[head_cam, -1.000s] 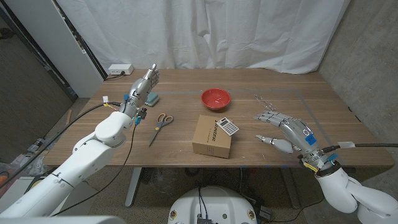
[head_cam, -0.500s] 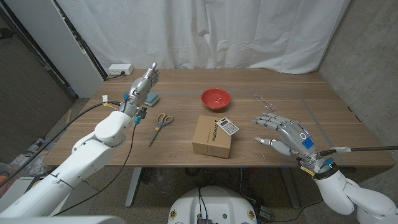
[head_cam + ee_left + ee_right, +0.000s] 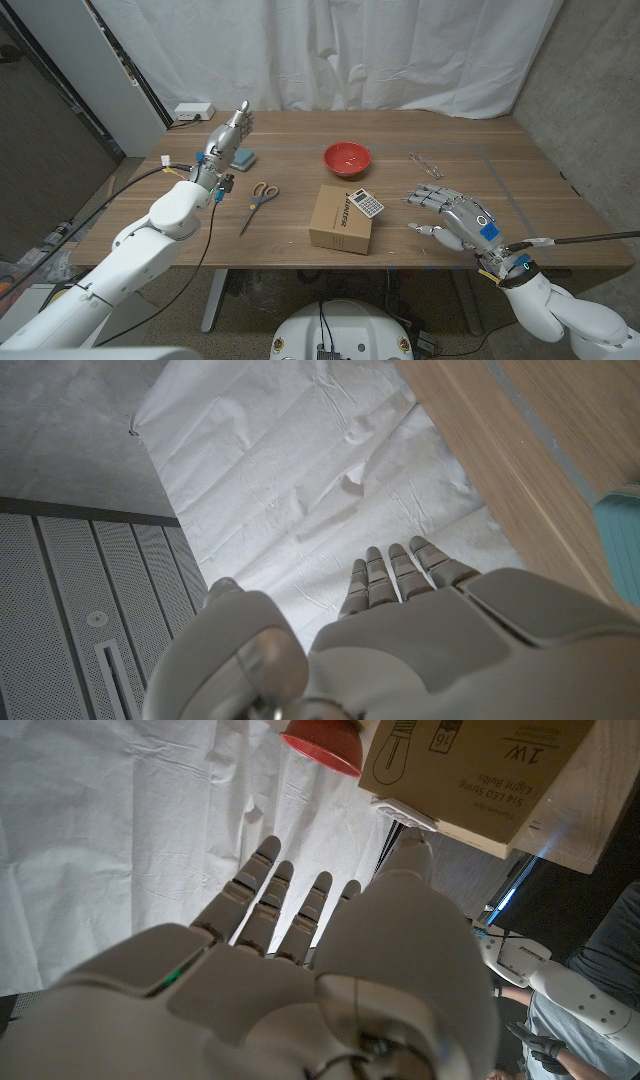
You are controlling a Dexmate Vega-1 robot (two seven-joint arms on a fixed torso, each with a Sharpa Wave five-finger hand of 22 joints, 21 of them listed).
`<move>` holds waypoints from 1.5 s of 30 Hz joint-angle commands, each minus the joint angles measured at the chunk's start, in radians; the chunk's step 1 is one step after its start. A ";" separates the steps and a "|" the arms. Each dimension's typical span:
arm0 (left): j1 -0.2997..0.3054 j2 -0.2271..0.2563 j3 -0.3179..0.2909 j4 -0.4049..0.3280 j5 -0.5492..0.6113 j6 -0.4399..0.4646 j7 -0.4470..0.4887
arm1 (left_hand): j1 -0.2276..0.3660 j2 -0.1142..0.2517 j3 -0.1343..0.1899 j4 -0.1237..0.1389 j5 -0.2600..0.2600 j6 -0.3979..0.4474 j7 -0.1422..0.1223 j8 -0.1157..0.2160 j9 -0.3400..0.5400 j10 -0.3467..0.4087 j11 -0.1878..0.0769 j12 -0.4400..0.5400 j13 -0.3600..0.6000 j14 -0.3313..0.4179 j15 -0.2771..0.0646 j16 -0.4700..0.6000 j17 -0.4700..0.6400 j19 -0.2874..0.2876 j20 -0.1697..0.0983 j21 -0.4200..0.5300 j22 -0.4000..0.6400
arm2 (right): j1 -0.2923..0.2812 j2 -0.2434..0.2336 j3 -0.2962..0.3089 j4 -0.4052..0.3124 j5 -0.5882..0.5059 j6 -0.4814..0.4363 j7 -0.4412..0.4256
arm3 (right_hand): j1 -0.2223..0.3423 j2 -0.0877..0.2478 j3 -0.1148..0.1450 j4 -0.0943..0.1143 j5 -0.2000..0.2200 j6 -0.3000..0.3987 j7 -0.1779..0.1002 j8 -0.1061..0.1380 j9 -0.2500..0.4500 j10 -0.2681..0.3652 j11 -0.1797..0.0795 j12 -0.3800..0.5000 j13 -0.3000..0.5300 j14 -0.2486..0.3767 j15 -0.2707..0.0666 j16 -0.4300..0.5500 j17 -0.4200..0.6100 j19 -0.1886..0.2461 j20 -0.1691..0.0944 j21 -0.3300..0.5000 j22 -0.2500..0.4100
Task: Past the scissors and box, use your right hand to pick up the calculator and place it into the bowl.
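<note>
Left hand: the left hand (image 3: 228,140) is raised above the desk's (image 3: 540,190) far left part, fingers straight and together, holding nothing; the left wrist view shows its fingers (image 3: 395,572) stretched toward the white curtain (image 3: 300,490).
Teal object: a small teal block (image 3: 244,158) lies on the desk just beside the left hand.
Scissors: the scissors (image 3: 259,201) lie flat left of the box, handles toward the far side, blades pointing to the near edge.
Box: a brown cardboard box (image 3: 338,220) stands near the desk's middle, close to the near edge.
Calculator: the calculator (image 3: 367,203) rests on the box's far right corner, tilted, partly overhanging it.
Bowl: the red bowl (image 3: 346,157) sits beyond the box, apart from it.
Small clear item: something thin and glassy (image 3: 425,162) lies right of the bowl; too small to tell what.
Right hand: the right hand (image 3: 455,218) hovers right of the box, fingers spread and pointing toward the calculator, holding nothing and apart from it; in the right wrist view its fingers (image 3: 270,905) reach toward the box (image 3: 470,775) and bowl (image 3: 322,742).
</note>
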 commanded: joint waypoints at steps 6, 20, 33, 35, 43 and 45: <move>0.040 0.001 -0.037 -0.032 0.010 0.004 0.016 | 0.010 0.006 -0.010 0.002 -0.002 0.002 -0.001 -0.002 0.006 0.004 0.001 -0.003 0.002 -0.002 0.003 -0.002 0.005 -0.001 0.001 0.000 0.005 | 0.167 -0.028 -0.172 0.066 0.024 -0.036 -0.021 | 0.006 0.014 -0.007 0.008 -0.005 0.011 0.003 0.003 0.005 -0.001 -0.003 0.000 0.003 0.001 -0.168 0.000 0.003 -0.003 -0.162 0.004 0.001; 0.090 -0.010 -0.071 -0.087 0.033 0.039 0.059 | 0.010 0.007 -0.012 0.002 -0.002 0.003 -0.001 -0.002 0.006 0.004 0.004 -0.003 0.002 -0.002 0.002 -0.002 0.005 -0.001 0.001 -0.001 0.005 | 0.261 -0.065 -0.259 0.106 0.047 0.006 -0.017 | 0.011 0.018 -0.002 0.012 -0.014 0.015 0.003 0.003 0.005 0.000 -0.003 -0.001 0.003 -0.003 -0.168 -0.001 0.003 -0.010 -0.162 0.004 0.002; 0.053 -0.034 -0.038 -0.079 0.045 0.048 0.055 | 0.010 0.008 -0.015 0.003 -0.001 0.003 -0.001 -0.003 0.006 0.003 0.003 -0.004 0.002 -0.002 0.003 -0.002 0.005 -0.001 0.002 -0.001 0.005 | 0.328 -0.064 -0.309 0.149 0.043 0.028 -0.037 | 0.028 0.020 0.005 0.009 -0.014 0.009 0.003 0.002 0.006 -0.019 -0.004 -0.003 0.004 -0.019 -0.167 -0.002 0.004 -0.024 -0.160 0.003 0.003; 0.048 -0.036 -0.033 -0.075 0.046 0.046 0.053 | 0.010 0.008 -0.015 0.003 -0.001 0.003 0.000 -0.003 0.006 0.004 0.003 -0.004 0.002 -0.002 0.003 -0.002 0.005 -0.001 0.002 -0.001 0.005 | 0.339 -0.060 -0.320 0.157 0.040 0.033 -0.037 | 0.029 0.021 0.006 0.009 -0.014 0.009 0.003 0.003 0.006 -0.022 -0.004 -0.003 0.004 -0.020 -0.167 -0.002 0.004 -0.026 -0.159 0.003 0.003; 0.046 -0.037 -0.032 -0.066 0.045 0.041 0.049 | 0.010 0.009 -0.017 0.003 -0.001 0.003 0.000 -0.003 0.006 0.005 0.004 -0.003 0.002 -0.002 0.003 -0.002 0.005 -0.001 0.001 -0.002 0.005 | 0.364 -0.046 -0.348 0.168 0.032 0.034 -0.053 | 0.036 0.029 0.013 0.008 -0.014 0.010 0.003 0.003 0.006 -0.029 -0.005 -0.004 0.004 -0.034 -0.164 -0.004 0.004 -0.035 -0.155 0.002 0.003; 0.049 -0.038 -0.034 -0.066 0.044 0.036 0.049 | 0.010 0.009 -0.018 0.003 -0.001 0.004 0.000 -0.003 0.006 0.005 0.003 -0.004 0.002 -0.003 0.003 -0.002 0.005 -0.002 0.002 -0.002 0.005 | 0.373 -0.042 -0.356 0.171 0.027 0.037 -0.056 | 0.041 0.031 0.017 0.006 -0.014 0.009 0.003 0.003 0.006 -0.031 -0.004 -0.003 0.004 -0.038 -0.162 -0.004 0.005 -0.037 -0.154 0.002 0.003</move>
